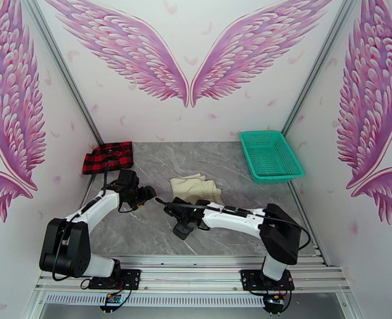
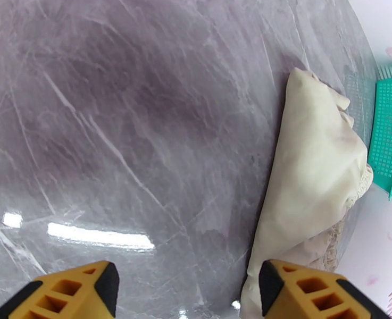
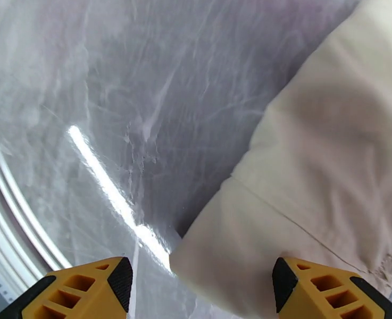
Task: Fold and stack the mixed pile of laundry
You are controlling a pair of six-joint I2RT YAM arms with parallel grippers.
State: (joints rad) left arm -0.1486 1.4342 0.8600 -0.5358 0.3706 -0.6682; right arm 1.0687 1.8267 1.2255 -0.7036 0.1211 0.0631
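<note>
Left tool (image 2: 188, 287) and right tool (image 3: 202, 283) gape beside cream garment (image 1: 196, 188); teal basket (image 1: 261, 134) behind, checked shirt (image 1: 108, 157) far-left.

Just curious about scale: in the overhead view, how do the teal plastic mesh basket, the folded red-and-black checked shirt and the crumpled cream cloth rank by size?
1. Teal plastic mesh basket: largest.
2. Red-and-black checked shirt and cream cloth: look about alike, so they are not ranked.
</note>
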